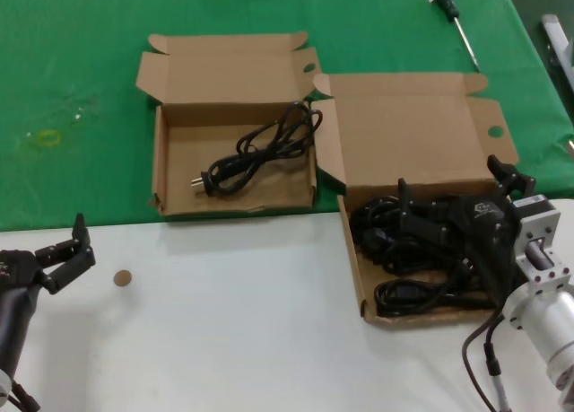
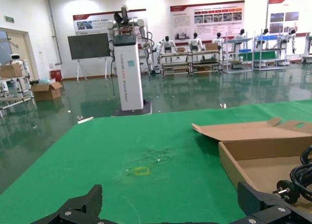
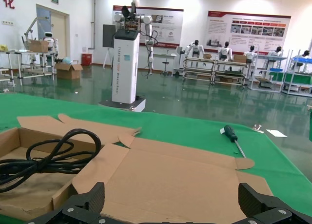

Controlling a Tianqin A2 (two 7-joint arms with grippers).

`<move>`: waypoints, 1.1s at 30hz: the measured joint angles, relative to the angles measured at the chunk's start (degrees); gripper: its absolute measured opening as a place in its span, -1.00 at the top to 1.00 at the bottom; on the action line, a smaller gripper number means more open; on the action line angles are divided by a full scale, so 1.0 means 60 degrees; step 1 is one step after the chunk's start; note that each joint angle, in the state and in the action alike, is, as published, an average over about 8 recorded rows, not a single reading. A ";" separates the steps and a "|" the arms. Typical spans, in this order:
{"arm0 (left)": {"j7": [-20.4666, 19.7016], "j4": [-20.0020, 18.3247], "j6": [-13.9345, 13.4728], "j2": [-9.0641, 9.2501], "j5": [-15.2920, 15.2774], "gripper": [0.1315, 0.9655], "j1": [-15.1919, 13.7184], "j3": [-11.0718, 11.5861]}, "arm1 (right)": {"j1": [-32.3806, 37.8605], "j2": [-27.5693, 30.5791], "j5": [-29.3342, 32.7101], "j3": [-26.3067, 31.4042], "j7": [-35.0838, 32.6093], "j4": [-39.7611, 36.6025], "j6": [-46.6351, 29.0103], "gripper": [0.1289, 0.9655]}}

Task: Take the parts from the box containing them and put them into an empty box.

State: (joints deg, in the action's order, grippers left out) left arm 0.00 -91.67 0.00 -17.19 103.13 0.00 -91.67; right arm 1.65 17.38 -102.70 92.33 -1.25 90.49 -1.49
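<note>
The shallow cardboard box (image 1: 357,277) at the right holds several black power cords (image 1: 395,241) in a tangled pile. Its lid (image 1: 404,134) lies open behind it and fills the lower middle of the right wrist view (image 3: 170,180). My right gripper (image 1: 451,186) hovers just over this pile with its jaws wide open and empty (image 3: 171,192). The deeper box (image 1: 161,161) at the left holds one coiled black cord (image 1: 260,147), which also shows in the left wrist view (image 2: 297,180) and the right wrist view (image 3: 44,158). My left gripper (image 1: 76,250) is open and empty over the white table at the front left (image 2: 170,194).
A green cloth (image 1: 81,71) covers the back of the table and the front is white (image 1: 233,322). A screwdriver (image 1: 453,17) lies at the back right. A small brown disc (image 1: 122,277) sits near my left gripper. A yellowish mark (image 1: 45,138) is on the cloth.
</note>
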 joint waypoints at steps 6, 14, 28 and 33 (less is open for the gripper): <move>0.0000 0.0000 0.0000 0.0000 0.0000 -1.00 0.0000 0.0000 | 0.0000 0.0000 0.0000 0.0000 0.0000 0.0000 0.0000 -1.00; 0.0000 0.0000 0.0000 0.0000 0.0000 -1.00 0.0000 0.0000 | 0.0000 0.0000 0.0000 0.0000 0.0000 0.0000 0.0000 -1.00; 0.0000 0.0000 0.0000 0.0000 0.0000 -1.00 0.0000 0.0000 | 0.0000 0.0000 0.0000 0.0000 0.0000 0.0000 0.0000 -1.00; 0.0000 0.0000 0.0000 0.0000 0.0000 -1.00 0.0000 0.0000 | 0.0000 0.0000 0.0000 0.0000 0.0000 0.0000 0.0000 -1.00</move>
State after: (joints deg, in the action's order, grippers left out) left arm 0.00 -91.67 0.00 -17.19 103.13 0.00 -91.67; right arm 1.65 17.38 -102.70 92.33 -1.25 90.49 -1.49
